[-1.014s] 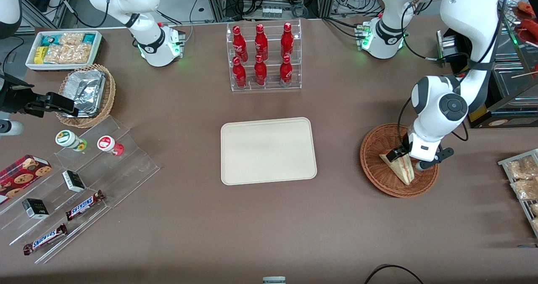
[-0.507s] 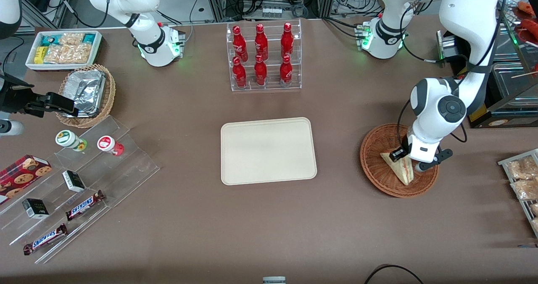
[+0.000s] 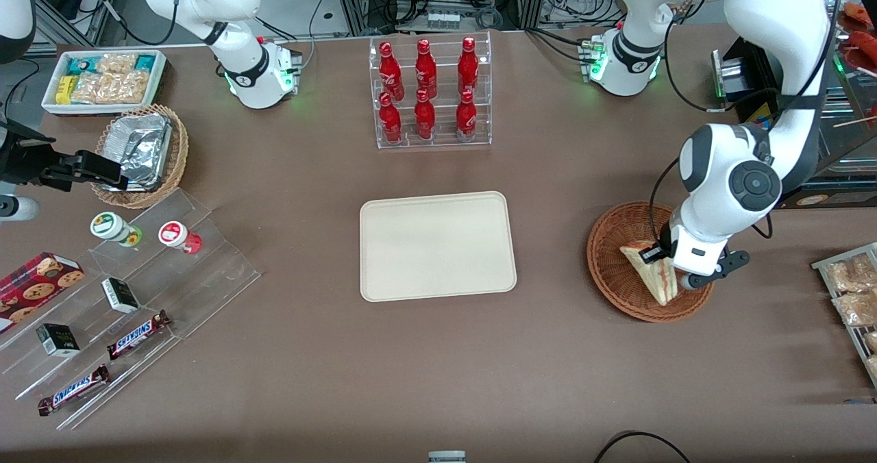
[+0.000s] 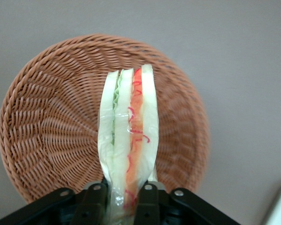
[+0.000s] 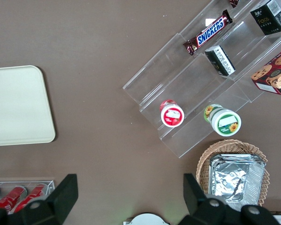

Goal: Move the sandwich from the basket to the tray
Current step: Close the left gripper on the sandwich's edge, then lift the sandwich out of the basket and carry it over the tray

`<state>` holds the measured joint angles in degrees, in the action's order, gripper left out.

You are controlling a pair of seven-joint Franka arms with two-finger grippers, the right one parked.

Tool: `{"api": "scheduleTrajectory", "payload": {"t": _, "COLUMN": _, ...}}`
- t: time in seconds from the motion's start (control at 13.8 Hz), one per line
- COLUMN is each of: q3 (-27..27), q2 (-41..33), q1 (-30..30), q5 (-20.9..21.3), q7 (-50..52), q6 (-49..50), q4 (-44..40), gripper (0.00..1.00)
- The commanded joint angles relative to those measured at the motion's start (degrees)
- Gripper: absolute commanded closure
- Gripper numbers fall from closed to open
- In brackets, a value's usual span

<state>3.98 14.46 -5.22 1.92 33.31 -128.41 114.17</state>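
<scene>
The sandwich (image 3: 649,272), a clear-wrapped pale wedge with red and green filling, hangs above the reddish-brown wicker basket (image 3: 612,266) at the working arm's end of the table. My gripper (image 3: 670,270) is shut on its wrapped end. The wrist view shows the sandwich (image 4: 129,136) edge-on, pinched between the black fingers (image 4: 92,201) of the gripper (image 4: 122,200), with the basket (image 4: 47,122) underneath. The cream-beige tray (image 3: 436,245) lies flat mid-table, toward the parked arm from the basket; the parked arm's wrist view shows part of the tray (image 5: 18,105).
A clear rack of red bottles (image 3: 428,93) stands farther from the camera than the tray. A wire rack of snack bags (image 3: 851,292) sits at the working arm's table edge. Toward the parked arm are clear tiered shelves (image 3: 123,298) with candy bars and cups, and a tan basket with foil (image 3: 140,151).
The gripper has risen a little with the sandwich in its grip, drifting slightly toward the working arm's table edge. The basket has stayed in place.
</scene>
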Motion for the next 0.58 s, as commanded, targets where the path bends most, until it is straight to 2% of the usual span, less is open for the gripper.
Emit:
{"api": "scheduleTrajectory", "payload": {"t": 0.0, "q3": 3.3, "q2": -0.6, "q1": -0.4, "q5": 0.9, "q7": 1.0, "q6": 7.9, "q4": -6.9, "gripper": 1.00}}
{"api": "scheduleTrajectory", "payload": {"t": 0.22, "q3": 8.5, "q2": 1.2, "q1": -1.5, "q5": 0.9, "q7": 1.2, "q6": 16.0, "q4": -15.1, "gripper": 1.00}}
{"api": "scheduleTrajectory", "payload": {"t": 0.51, "q3": 8.7, "q2": 4.5, "q1": -10.2, "q5": 1.0, "q7": 5.5, "q6": 16.5, "q4": -20.6, "gripper": 1.00}}
